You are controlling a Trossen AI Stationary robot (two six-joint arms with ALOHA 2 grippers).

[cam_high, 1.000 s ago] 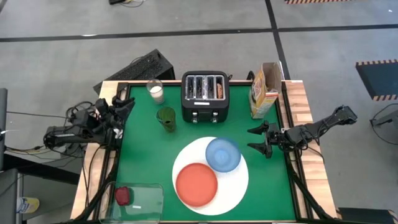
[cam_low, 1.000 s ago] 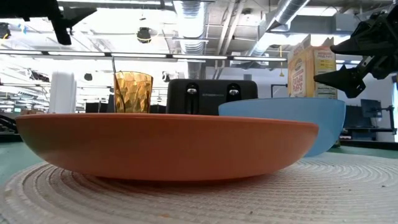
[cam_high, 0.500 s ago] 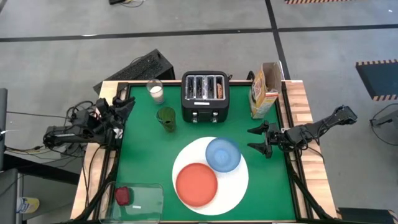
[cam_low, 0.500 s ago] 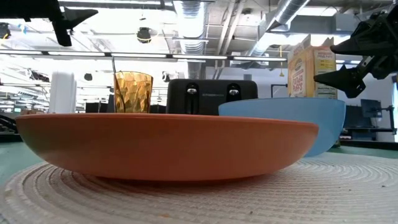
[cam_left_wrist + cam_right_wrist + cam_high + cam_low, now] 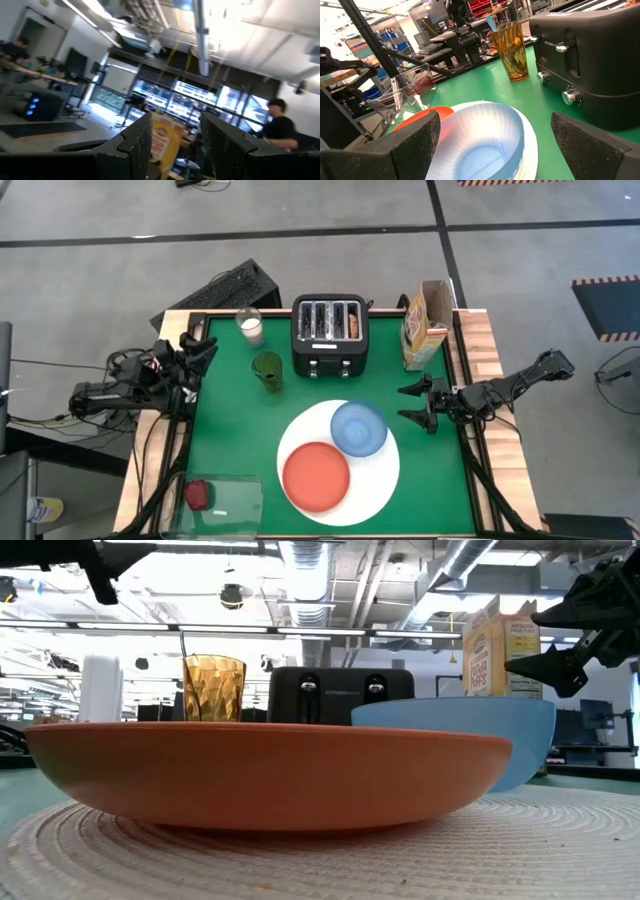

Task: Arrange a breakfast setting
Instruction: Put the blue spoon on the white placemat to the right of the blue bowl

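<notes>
A large white round placemat (image 5: 385, 470) lies on the green mat. On it rest a smaller orange-red plate (image 5: 316, 476) and a blue bowl (image 5: 359, 429), also seen in the right wrist view (image 5: 480, 145). A dark red food piece (image 5: 198, 495) lies in a clear container (image 5: 235, 502) at the near left corner. My right gripper (image 5: 413, 404) is open and empty, hanging right of the bowl. My left gripper (image 5: 200, 346) is open and empty at the table's left edge, near the far corner. The spoon is in the amber glass and the bagel in the toaster.
A black toaster (image 5: 330, 335) stands at the far middle, with a cereal box (image 5: 424, 325) to its right. An amber glass (image 5: 267, 371) and a glass of milk (image 5: 250, 326) stand to its left. Bare green mat lies left of the placemat.
My left gripper has gone up a little, as the low view shows. My right gripper and the dishes have stayed where they were.
</notes>
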